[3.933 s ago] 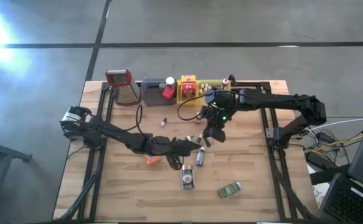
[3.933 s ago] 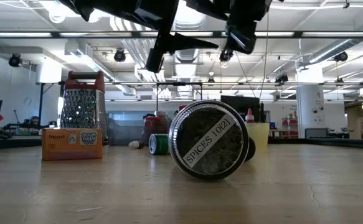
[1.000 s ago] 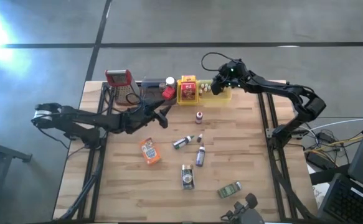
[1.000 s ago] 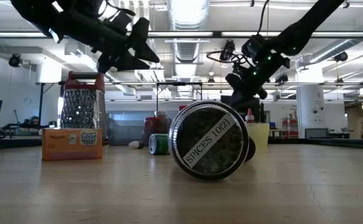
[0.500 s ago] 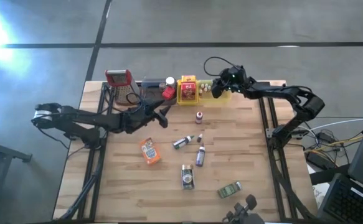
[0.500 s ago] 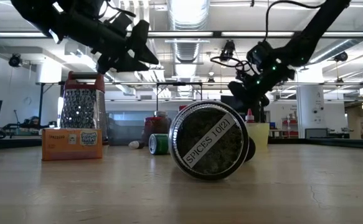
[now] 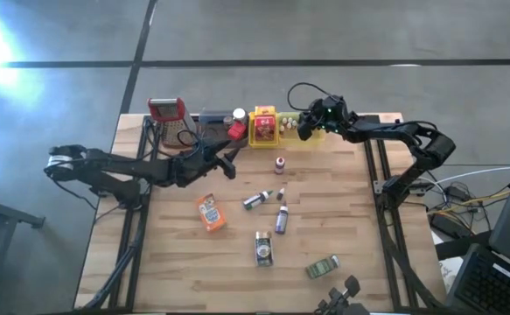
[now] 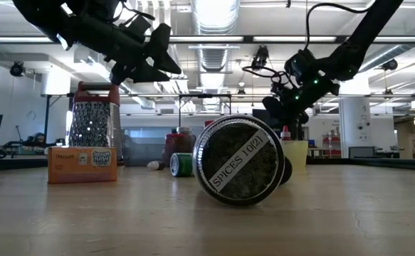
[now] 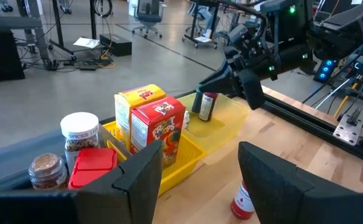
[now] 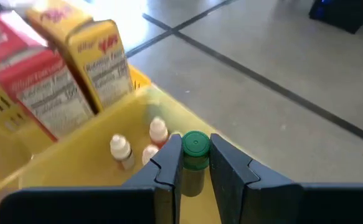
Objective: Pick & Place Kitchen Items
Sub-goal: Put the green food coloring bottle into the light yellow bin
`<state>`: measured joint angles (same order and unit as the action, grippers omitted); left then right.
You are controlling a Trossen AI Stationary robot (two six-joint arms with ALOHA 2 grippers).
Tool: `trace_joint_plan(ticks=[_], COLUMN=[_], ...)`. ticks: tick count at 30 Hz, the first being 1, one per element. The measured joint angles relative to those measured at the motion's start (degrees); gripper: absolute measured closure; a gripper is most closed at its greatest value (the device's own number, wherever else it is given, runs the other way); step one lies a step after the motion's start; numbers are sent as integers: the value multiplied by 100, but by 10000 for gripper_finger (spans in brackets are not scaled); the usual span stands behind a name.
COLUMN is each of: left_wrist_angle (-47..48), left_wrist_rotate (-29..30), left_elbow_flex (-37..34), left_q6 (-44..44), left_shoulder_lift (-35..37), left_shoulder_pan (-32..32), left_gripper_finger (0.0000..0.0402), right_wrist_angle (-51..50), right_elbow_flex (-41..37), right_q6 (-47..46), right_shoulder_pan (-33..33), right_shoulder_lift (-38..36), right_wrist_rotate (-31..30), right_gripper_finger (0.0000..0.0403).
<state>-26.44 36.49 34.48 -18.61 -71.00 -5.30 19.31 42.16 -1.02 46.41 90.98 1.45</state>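
Observation:
My right gripper (image 10: 195, 154) is over the pale yellow tray (image 7: 317, 133) at the table's far edge, shut on a small green-capped bottle (image 10: 194, 163). Several tiny white-capped bottles (image 10: 120, 149) stand in that tray. My left gripper (image 7: 231, 163) hangs open and empty above the table, near the grey tray (image 7: 213, 129). On the bare wood rest a red-capped bottle (image 7: 279, 164), an orange packet (image 7: 209, 213), two lying bottles (image 7: 255, 199), a tin (image 7: 263, 249) and a green tin (image 7: 323, 267). My right gripper pinches the bottle between its two fingers (image 10: 169, 163), just under the green cap (image 10: 195, 144). The fingers slant down from the table's right side. The bottle stays upright, low inside the pale yellow tray; whether its foot touches the tray floor I cannot tell.
A red-topped grater (image 7: 171, 118) stands at the far left. The grey tray holds jars, and a yellow tray (image 7: 265, 128) holds two upright boxes (image 9: 158, 127). In the low view a spice jar (image 8: 239, 160) lies on its side close to the camera.
My right gripper has sunk toward the pale yellow tray with the green-capped bottle, still upright in its fingers, and has turned a lot.

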Motion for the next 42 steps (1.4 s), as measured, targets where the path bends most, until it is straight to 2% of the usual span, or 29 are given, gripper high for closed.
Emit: trace_joint_plan(ticks=[13,20,32,42], left_wrist_angle=[0,-6,-7,57], left_wrist_rotate=[0,0,0,0], left_elbow_flex=[0,4,7,0], left_q6=[-11,-11,-64,-68], left_shoulder_lift=[0,0,0,0], left_shoulder_pan=[0,0,0,0], left_gripper_finger=[186,186,186,186], right_wrist_angle=[131,681,1025,1005], right_elbow_flex=[-312,-525,-302,-250], right_q6=[104,7,-61,-33], right_shoulder_pan=[-353,-389,-415,-415], right_shoulder_lift=[0,19,813,916], right_wrist_rotate=[-9,-2,-15,-13], right_gripper_finger=[349,349,349,343])
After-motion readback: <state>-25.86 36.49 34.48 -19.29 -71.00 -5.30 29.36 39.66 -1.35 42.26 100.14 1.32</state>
